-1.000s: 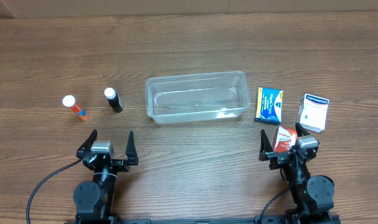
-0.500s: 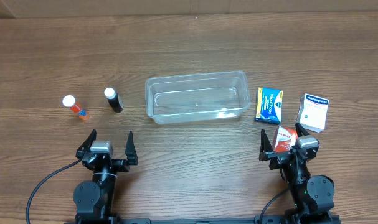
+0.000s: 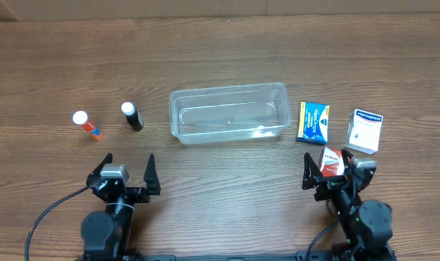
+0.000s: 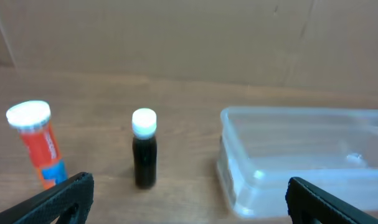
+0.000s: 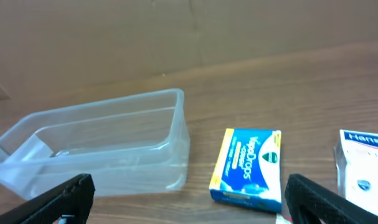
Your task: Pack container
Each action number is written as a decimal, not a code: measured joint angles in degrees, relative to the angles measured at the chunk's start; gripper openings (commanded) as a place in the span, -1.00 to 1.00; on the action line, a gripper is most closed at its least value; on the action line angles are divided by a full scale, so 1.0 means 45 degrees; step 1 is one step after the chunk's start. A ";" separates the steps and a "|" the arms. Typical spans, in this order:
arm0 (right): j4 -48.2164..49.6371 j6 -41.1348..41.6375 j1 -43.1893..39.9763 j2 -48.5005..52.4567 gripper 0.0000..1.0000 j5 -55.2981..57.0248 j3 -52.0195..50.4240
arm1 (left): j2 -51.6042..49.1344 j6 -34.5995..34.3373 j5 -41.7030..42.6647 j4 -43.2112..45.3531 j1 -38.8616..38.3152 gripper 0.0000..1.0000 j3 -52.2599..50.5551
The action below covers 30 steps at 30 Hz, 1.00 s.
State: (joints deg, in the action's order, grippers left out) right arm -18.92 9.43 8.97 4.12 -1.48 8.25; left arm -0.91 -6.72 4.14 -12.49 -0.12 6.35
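The clear plastic container (image 3: 229, 112) lies empty at the table's middle; it also shows in the left wrist view (image 4: 307, 155) and the right wrist view (image 5: 101, 146). Left of it stand a black bottle with a white cap (image 3: 133, 116) (image 4: 144, 148) and an orange tube with a white cap (image 3: 85, 124) (image 4: 38, 143). Right of it lie a blue and yellow box (image 3: 313, 121) (image 5: 248, 165), a white box (image 3: 364, 131) (image 5: 363, 165) and a red and white box (image 3: 331, 162). My left gripper (image 3: 125, 174) (image 4: 189, 198) is open and empty. My right gripper (image 3: 334, 170) (image 5: 189, 198) is open, over the red and white box.
The wooden table (image 3: 220, 58) runs to a cardboard wall at the back (image 4: 189, 37). A black cable (image 3: 49, 214) trails from the left gripper.
Both arms have hardly moved. The objects have not moved.
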 measured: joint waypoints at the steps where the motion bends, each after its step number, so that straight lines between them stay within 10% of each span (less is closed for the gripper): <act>1: -0.0403 0.0010 0.0000 0.0607 1.00 -0.0015 0.0806 | -0.0029 -0.0087 0.0044 -0.0209 0.0000 1.00 0.0330; 8: -0.3240 0.0160 0.0000 0.4619 1.00 -0.0209 0.5187 | -0.3298 -0.0291 0.0189 -0.3415 0.0000 1.00 0.5503; 19: -1.0074 0.0223 0.0000 1.1876 1.00 -0.2715 1.1900 | -1.0938 -0.0461 0.0039 -1.3663 0.0000 1.00 1.4625; 30: -1.0350 0.0573 0.0000 1.3702 1.00 -0.1132 1.2012 | -1.5480 -0.0811 -0.0151 -1.4285 0.0000 1.00 1.7952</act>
State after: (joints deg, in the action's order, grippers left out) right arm -65.49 12.01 8.97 65.78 -6.57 62.30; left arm -70.57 -10.37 3.46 -76.77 -0.12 87.13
